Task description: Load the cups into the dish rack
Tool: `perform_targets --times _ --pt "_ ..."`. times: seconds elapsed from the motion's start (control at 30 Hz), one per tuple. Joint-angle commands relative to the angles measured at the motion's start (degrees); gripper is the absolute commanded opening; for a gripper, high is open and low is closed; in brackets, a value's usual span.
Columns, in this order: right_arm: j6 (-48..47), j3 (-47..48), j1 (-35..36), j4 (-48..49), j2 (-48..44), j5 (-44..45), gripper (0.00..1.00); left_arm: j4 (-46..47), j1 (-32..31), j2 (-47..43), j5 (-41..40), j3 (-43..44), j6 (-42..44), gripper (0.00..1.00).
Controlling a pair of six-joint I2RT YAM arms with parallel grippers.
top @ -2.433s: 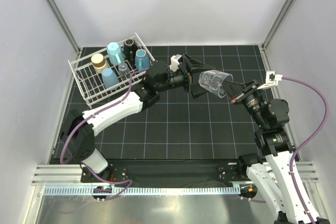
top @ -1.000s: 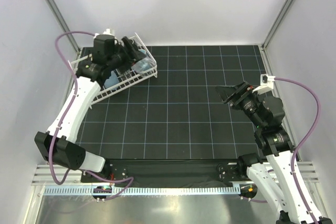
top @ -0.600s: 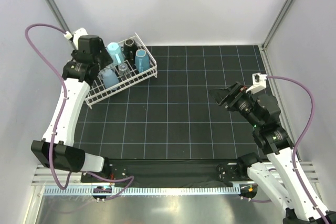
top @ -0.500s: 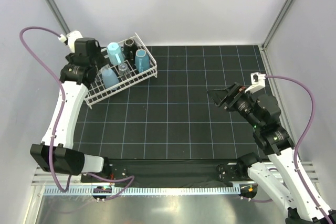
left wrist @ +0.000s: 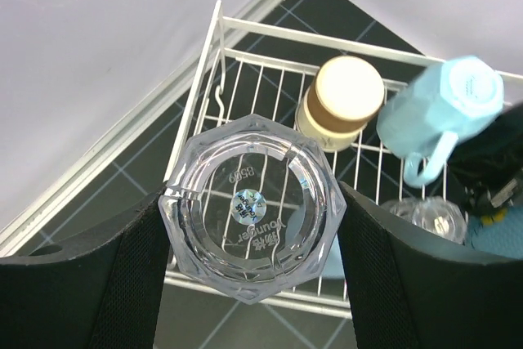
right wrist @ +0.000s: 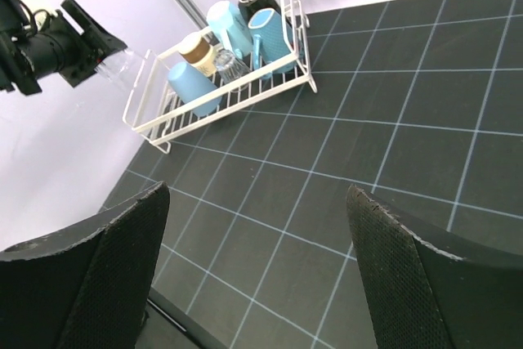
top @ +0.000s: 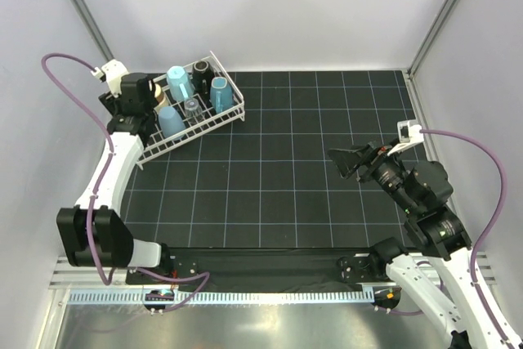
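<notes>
The clear glass (left wrist: 249,202) hangs bottom-up between my left gripper's fingers (left wrist: 82,284), over the left end of the white wire dish rack (left wrist: 245,26). My left gripper (top: 145,104) is shut on it, just above the rack (top: 237,108). Inside the rack stand a brown cup (left wrist: 343,100), a light blue mug (left wrist: 445,112), a second clear glass (left wrist: 429,214), a light blue tumbler (top: 171,123), a black mug (top: 201,71) and another light blue mug (top: 219,91). My right gripper (top: 341,159) hovers open and empty over the mat at the right (right wrist: 253,259).
The black gridded mat (top: 278,177) covers the table. White walls and metal corner posts (top: 86,22) close in tightly behind and left of the rack. The right wrist view shows the rack (right wrist: 155,132) far off, with my left gripper (right wrist: 78,51) beside it.
The left arm took the clear glass from the right gripper in mid-table and carried it to the rack's left end. The right gripper drew back toward its base and opened wider.
</notes>
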Motion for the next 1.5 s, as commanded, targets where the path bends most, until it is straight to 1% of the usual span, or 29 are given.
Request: perform_targets --times 0.0,0.03,0.07,0.13,0.2,0.4,0.6,0.67,0.8,0.93,0.97,1.03,1.37,1.47 --pt "-3.2 3.2 0.3 -1.9 0.9 1.8 0.88 8.7 1.9 2.5 -2.9 3.0 1.0 0.0" --pt "-3.6 4.0 0.4 -2.4 1.2 1.8 0.88 8.8 1.8 3.3 -2.3 3.0 0.7 0.0" --pt "-4.0 4.4 0.4 -3.3 1.5 2.0 0.88 9.0 3.9 4.0 -2.2 3.0 -0.1 0.0" --pt "-5.1 5.6 0.4 -4.8 2.2 2.8 0.88 9.7 4.3 5.4 -2.3 2.1 -1.1 0.0" --pt "-6.4 6.7 0.3 -5.5 2.8 3.2 0.88 12.3 4.4 6.5 -2.2 0.6 -1.7 0.0" --pt "-9.6 8.8 0.3 -8.5 4.2 4.6 0.88 14.8 4.5 10.0 -1.1 -0.4 -3.1 0.0" --pt "-11.0 9.3 0.3 -9.6 4.0 7.3 0.89 15.2 4.5 13.1 -0.4 -1.5 -4.2 0.0" --pt "-11.2 9.7 0.3 -9.9 4.4 7.5 0.89 15.3 4.5 14.0 1.0 -1.7 -4.0 0.0" --pt "-11.6 10.5 0.2 -9.7 5.1 7.5 0.89 15.1 4.5 15.3 1.3 -2.5 -5.2 0.0" --pt "-12.4 11.4 0.2 -10.2 5.6 7.5 0.9 13.4 4.5 16.4 -1.4 -2.8 -6.2 0.0" --pt "-12.6 11.5 0.2 -10.2 5.6 9.4 0.9 12.9 4.5 17.0 -1.7 -2.8 -6.2 0.0" --pt "-12.7 11.7 0.3 -10.5 5.4 10.3 0.91 12.5 4.4 17.6 -2.3 -3.1 -6.1 0.0" --pt "-11.9 11.6 0.2 -11.7 4.9 11.3 0.93 10.0 4.5 20.4 -2.6 -2.6 -8.3 0.0" --pt "-11.5 12.1 0.2 -11.8 5.7 10.6 0.93 9.6 4.5 20.6 -2.4 -2.9 -9.5 0.04"
